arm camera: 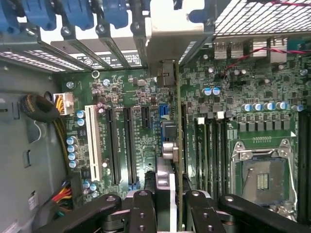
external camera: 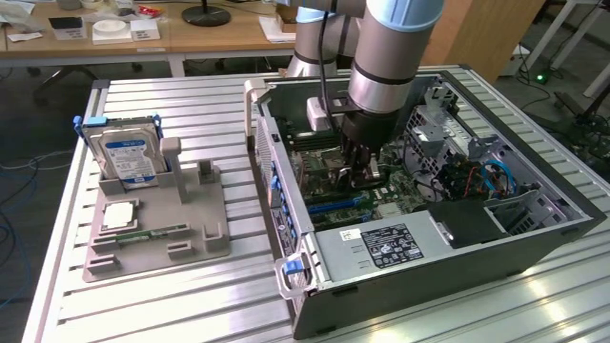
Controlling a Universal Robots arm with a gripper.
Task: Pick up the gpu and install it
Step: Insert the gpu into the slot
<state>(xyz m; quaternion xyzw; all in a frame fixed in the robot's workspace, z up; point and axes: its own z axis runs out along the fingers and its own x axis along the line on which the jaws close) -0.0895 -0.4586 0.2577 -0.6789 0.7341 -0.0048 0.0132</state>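
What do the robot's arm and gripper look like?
The arm is a silver-grey cylinder with light blue joint caps and a black band. A black cable runs down beside it, and a pale box sits at the wrist. The gripper is black, with jointed linkage fingers.

A robotics lab: a robot arm [external camera: 396, 43] over an open computer case [external camera: 401, 286] on a slotted aluminium tabletop [external camera: 191, 300], cluttered wooden desks [external camera: 228, 36] behind.

No print is legible (neither drive label [external camera: 131, 158] nor power-supply sticker [external camera: 385, 245]).
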